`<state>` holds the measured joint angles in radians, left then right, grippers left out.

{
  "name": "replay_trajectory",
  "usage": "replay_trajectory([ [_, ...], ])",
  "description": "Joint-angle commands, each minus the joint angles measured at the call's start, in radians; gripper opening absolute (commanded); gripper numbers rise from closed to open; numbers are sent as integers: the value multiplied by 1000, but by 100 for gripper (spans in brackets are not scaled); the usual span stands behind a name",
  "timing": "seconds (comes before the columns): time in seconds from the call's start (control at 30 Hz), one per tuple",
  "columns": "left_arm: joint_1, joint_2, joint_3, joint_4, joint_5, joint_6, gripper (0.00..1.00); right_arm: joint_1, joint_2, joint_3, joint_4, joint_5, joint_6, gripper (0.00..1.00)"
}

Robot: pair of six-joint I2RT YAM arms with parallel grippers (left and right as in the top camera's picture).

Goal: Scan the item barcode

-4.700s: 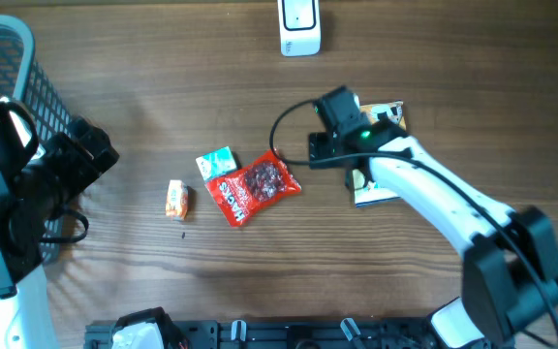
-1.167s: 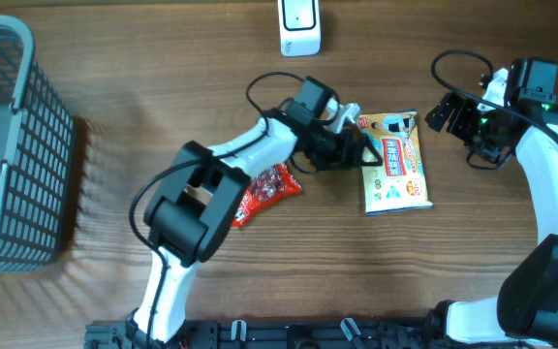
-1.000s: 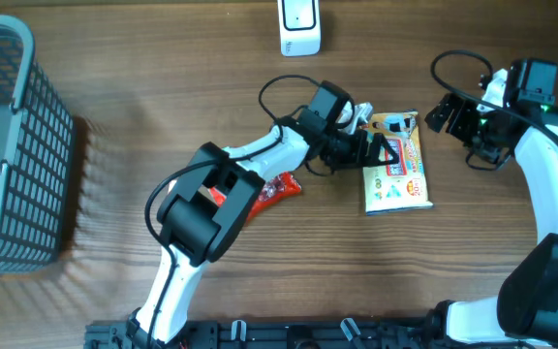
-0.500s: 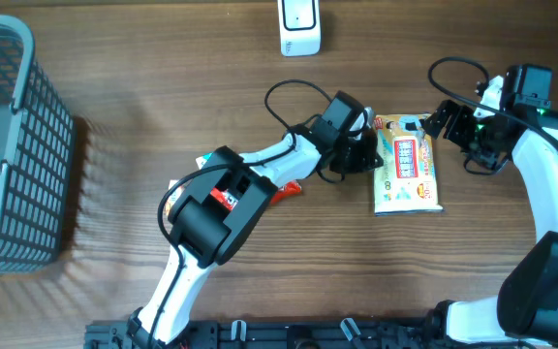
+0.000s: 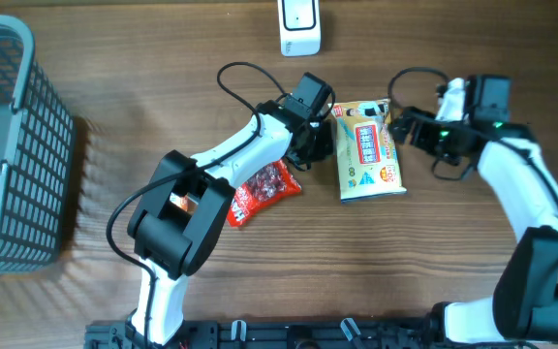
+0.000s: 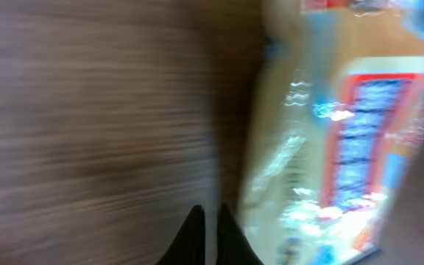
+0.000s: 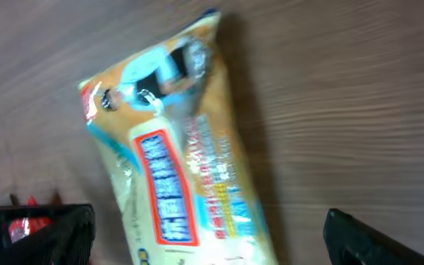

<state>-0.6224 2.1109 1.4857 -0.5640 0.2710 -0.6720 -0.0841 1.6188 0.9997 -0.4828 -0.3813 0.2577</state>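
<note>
Well, on the worktop (image 5: 473,291), with the basket (image 5: 8,145) well apart at the left edge, the snack packet (image 5: 366,150) has slid left toward the red pouch (image 5: 260,189) and up nearer the scanner (image 5: 300,26). The scan looks closer, though no barcode shows. Bare wood lies open between packet and scanner. The left pincer (image 5: 327,139) has snapped shut at the packet's left edge; whether it nips the film, I cannot tell. The right pincer (image 5: 417,131) stays wide beside the upper right corner.
</note>
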Motion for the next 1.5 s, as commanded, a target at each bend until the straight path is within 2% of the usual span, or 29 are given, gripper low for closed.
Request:
replay_trajectory([
  [0.0,20,-2,-1,-40,-134,-51,4,54,21,-59,113,-34,5,100],
  [0.1,39,-2,-1,-27,-109,-65,4,65,89,-58,169,3,4,100],
  [0.17,40,1,-1,19,11,-72,4,60,156,-54,168,96,-26,100],
  [0.2,37,5,-1,45,39,-71,20,53,177,-48,165,97,-50,100],
  [0.27,32,32,-1,114,113,-69,100,31,186,-40,153,93,-56,100],
  [0.33,33,79,-1,216,227,-69,100,19,187,-40,153,42,-57,100],
  [0.47,29,211,-1,331,377,-82,100,19,198,-40,161,-36,-56,100],
  [0.57,18,258,-1,351,376,-126,36,19,200,-40,199,-148,-43,100],
  [0.67,-4,259,-1,374,357,-129,6,18,199,-36,195,-151,-46,100],
  [0.77,-1,252,-1,372,378,-130,4,7,198,38,68,-138,-100,100],
  [0.87,73,203,-1,393,603,-162,4,-48,196,120,-45,-144,-98,100],
  [1.0,195,175,-1,393,801,-274,4,-119,198,118,-87,-166,-129,100],
  [1.1,264,176,-1,386,893,-284,4,-118,247,75,-42,-354,-205,100],
  [1.2,276,176,-1,335,894,-286,4,-95,388,62,63,-484,-201,100],
  [1.3,271,176,-1,256,811,-286,4,-48,539,62,203,-698,-111,100],
  [1.4,272,176,-1,200,730,-286,4,22,585,62,246,-681,-70,100],
  [1.47,273,176,-1,130,603,-286,4,76,585,64,232,-554,-44,100],
])
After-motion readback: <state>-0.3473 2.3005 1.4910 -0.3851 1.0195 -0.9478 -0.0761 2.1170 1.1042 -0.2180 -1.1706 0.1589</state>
